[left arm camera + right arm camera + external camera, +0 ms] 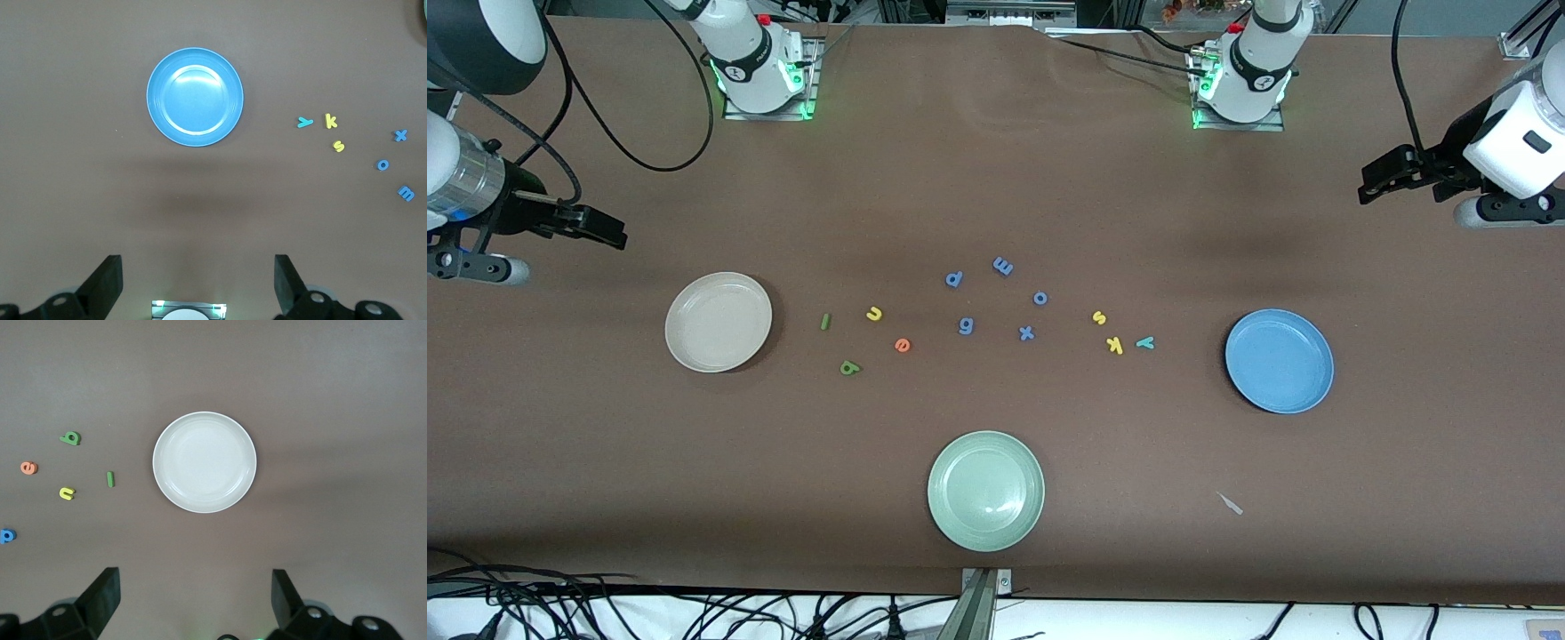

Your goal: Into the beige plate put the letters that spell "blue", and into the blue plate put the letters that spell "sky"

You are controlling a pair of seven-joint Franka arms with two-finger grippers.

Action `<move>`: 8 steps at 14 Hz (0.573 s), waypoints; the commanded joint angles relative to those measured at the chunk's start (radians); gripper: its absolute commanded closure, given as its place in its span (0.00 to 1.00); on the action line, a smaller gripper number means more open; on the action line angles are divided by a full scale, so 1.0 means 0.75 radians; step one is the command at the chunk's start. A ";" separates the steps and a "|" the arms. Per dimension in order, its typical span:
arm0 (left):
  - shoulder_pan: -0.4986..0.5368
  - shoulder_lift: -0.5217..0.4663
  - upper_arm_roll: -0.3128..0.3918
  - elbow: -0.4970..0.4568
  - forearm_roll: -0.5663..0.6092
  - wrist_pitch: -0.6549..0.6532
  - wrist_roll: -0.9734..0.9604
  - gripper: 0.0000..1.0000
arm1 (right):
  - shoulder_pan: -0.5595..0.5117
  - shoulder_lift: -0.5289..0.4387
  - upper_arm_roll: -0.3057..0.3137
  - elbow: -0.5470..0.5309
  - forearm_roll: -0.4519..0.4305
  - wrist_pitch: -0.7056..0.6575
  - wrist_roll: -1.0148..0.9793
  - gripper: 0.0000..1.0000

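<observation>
While both arms wait raised at their own ends of the desk (996, 178), the left gripper (197, 283) hangs with fingers spread and empty above bare desk near the blue plate (1279, 361). The right gripper (195, 600) hangs likewise, fingers released, near the beige plate (718, 321). Letters b, l, u, e (903, 345) lie beside the beige plate; s, k, y (1114, 345) beside the blue plate.

left hand (1368, 189): raised, fingers apart | right hand (615, 235): raised, fingers apart
</observation>
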 commanded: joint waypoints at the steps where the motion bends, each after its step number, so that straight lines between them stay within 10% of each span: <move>1: 0.004 0.003 -0.005 0.029 -0.009 -0.031 -0.003 0.00 | -0.001 0.000 -0.006 0.013 0.029 -0.012 -0.016 0.00; 8: -0.004 0.003 -0.007 0.033 -0.009 -0.037 -0.003 0.00 | -0.003 0.000 -0.004 0.013 0.029 -0.012 -0.016 0.00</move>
